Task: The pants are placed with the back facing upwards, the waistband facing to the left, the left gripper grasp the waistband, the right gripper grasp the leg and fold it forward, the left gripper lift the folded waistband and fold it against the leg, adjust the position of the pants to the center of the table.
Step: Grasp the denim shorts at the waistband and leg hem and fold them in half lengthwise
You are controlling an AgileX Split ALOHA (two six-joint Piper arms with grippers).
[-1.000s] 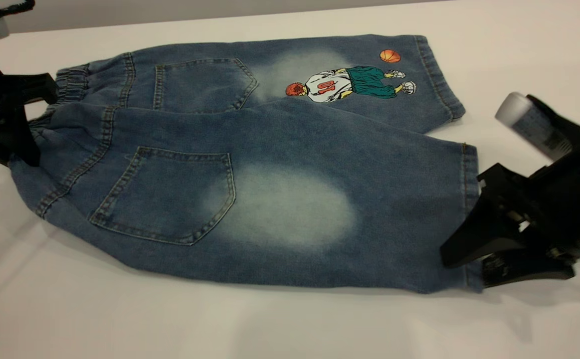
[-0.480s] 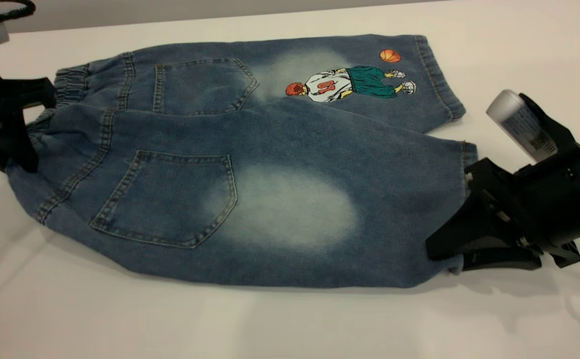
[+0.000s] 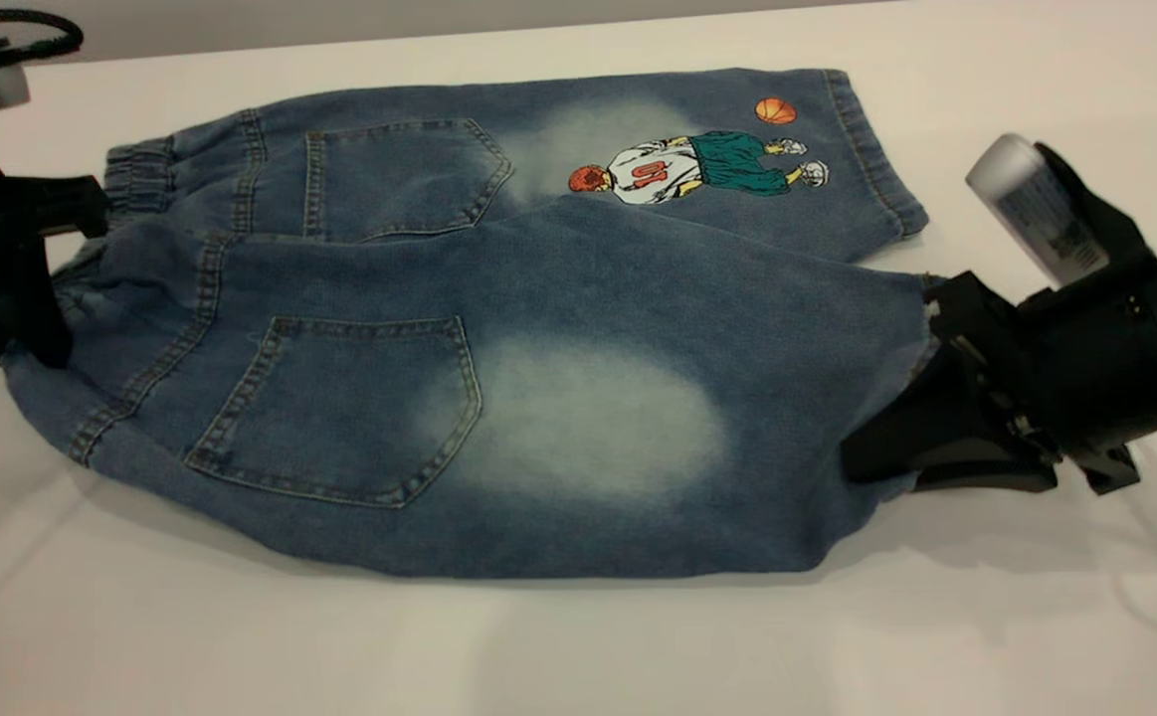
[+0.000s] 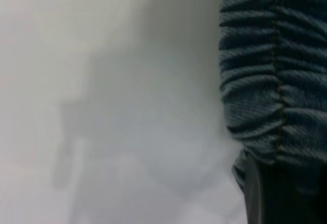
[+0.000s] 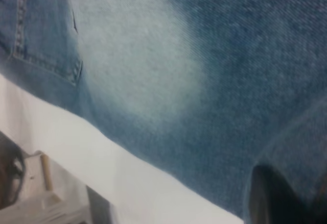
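Since the earlier frames, the right gripper (image 3: pixel 896 452) has drawn the hem of the leg (image 3: pixel 588 418) up and inward, so the near edge now bunches and lifts where it lay flat, and the left gripper (image 3: pixel 36 288) has shifted its end slightly. Both are clamped on denim: the right gripper on the hem of the leg with the pale oval fade, the left gripper on the waistband (image 4: pixel 265 81), whose gathered ruffles show along the right side of the left wrist view beside a dark fingertip. The pants (image 3: pixel 498 298) lie back-up on the surface (image 3: pixel 240 636), long axis running left to right, waistband at the left and both hems at the right, the printed leg on the far side. To fold the leg forward well, I judge the two grippers should rise together and carry the near edge over the printed leg at matched height, keeping the cloth taut between them so the crease runs along the long axis without sagging in the middle.
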